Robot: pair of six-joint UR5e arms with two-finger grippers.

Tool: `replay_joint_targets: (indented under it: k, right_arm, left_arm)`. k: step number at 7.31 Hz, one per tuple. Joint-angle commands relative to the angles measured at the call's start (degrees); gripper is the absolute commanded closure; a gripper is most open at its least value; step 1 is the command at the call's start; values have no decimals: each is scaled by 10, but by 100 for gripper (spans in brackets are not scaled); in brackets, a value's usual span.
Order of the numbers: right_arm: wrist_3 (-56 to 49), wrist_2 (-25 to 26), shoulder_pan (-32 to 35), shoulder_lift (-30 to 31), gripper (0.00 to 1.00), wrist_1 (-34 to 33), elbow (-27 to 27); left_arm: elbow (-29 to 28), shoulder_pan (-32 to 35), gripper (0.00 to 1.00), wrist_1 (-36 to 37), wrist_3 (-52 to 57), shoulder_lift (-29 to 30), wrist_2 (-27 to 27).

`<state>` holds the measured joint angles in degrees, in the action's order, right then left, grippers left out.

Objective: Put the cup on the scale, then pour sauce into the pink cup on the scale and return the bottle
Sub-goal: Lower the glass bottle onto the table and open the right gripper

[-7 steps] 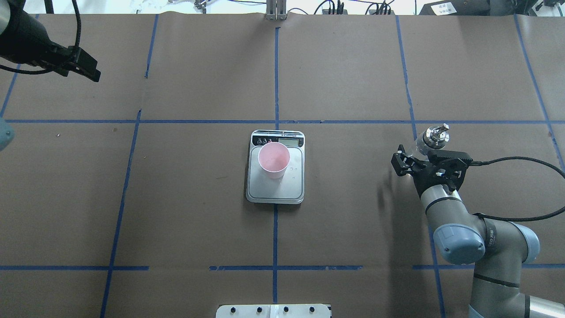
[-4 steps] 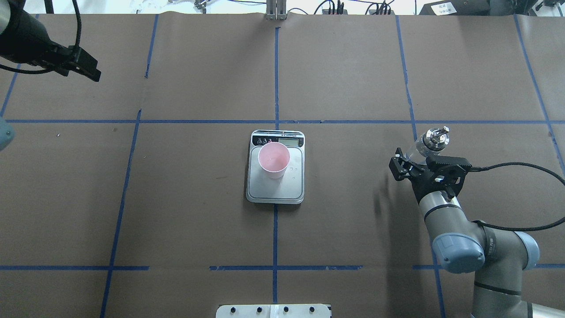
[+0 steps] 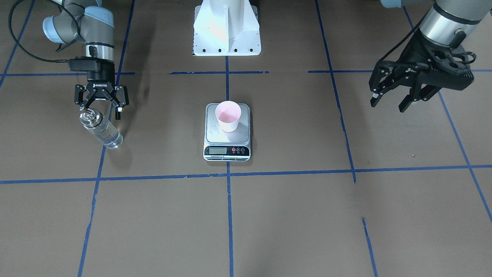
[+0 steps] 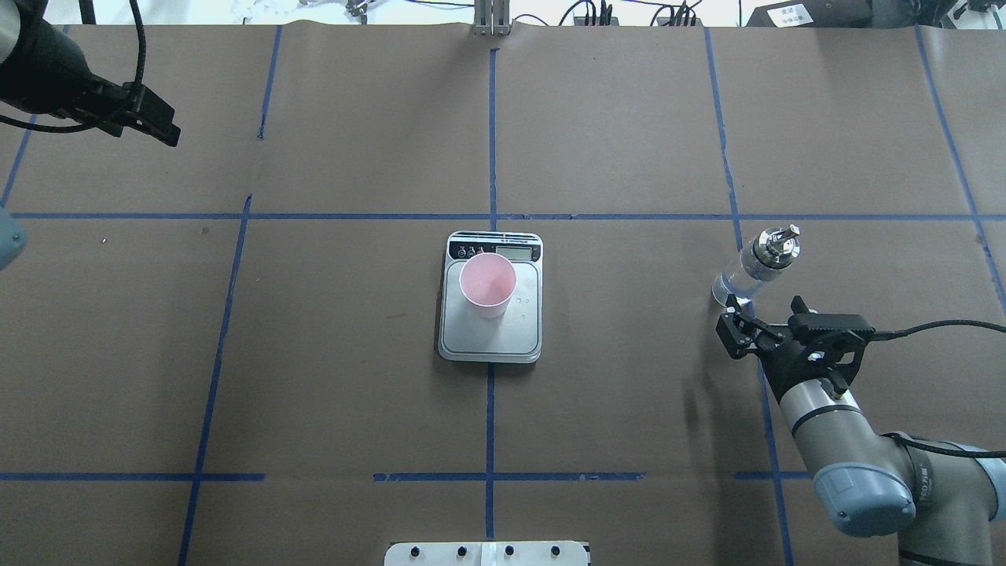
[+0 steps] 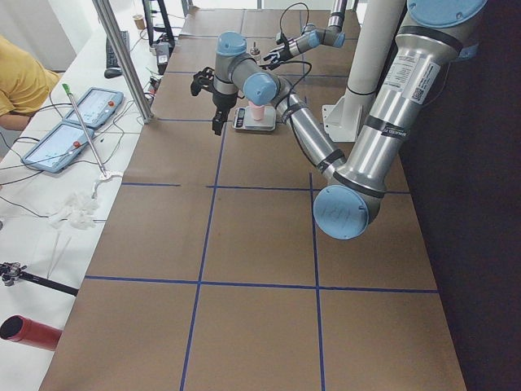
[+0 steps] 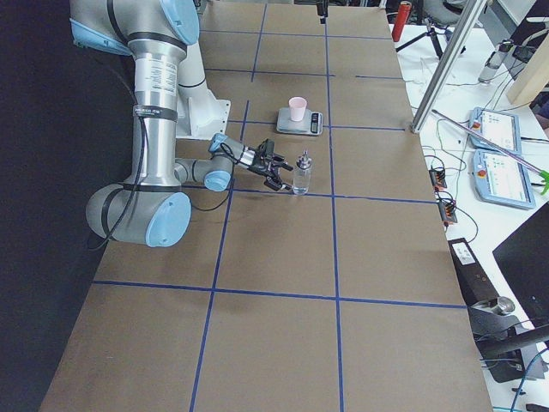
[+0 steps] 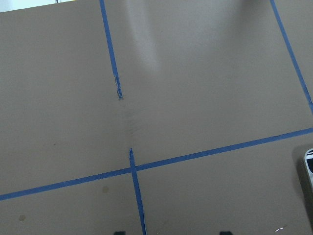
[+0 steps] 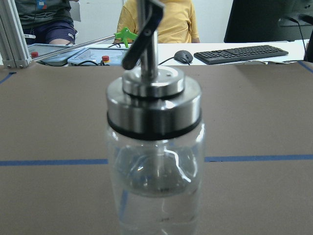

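The pink cup (image 4: 487,284) (image 3: 228,115) stands upright on the silver scale (image 4: 491,338) (image 3: 243,132) at the table's middle. The clear glass bottle (image 4: 758,263) (image 3: 100,130) with its silver spout cap stands free on the table to the right, with clear sauce (image 8: 154,210) in its lower part. My right gripper (image 4: 764,316) (image 3: 100,109) is open just on the robot's side of the bottle, not touching it. My left gripper (image 3: 387,104) hangs open and empty above the far left of the table, well away from the scale.
Blue tape lines (image 4: 491,141) divide the brown table cover. The robot's white base (image 3: 226,29) sits at the near middle edge. Seated people, tablets and a keyboard (image 8: 242,53) lie beyond the table's far edge. A corner of the scale (image 7: 309,161) shows in the left wrist view.
My right gripper has drawn back toward the robot, from around the bottle to clear of it. The bottle stays standing in place. The left arm, cup and scale have not moved.
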<state>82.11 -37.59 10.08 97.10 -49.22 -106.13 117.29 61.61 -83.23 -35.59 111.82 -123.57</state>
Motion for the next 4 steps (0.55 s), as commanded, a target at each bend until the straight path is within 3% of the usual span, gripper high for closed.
replay_joint_targets:
  k: [1, 2, 4]
  right_arm:
    - [0, -6, -16, 53, 0, 1, -34]
    - [0, -45, -14, 93, 0, 19, -65]
    - [-32, -112, -5, 159, 0, 123, -60]
  left_arm:
    - [-1, 0, 29, 0, 1, -1, 0]
    - [-3, 0, 29, -1, 6, -1, 1]
    - [-15, 8, 29, -1, 42, -1, 2]
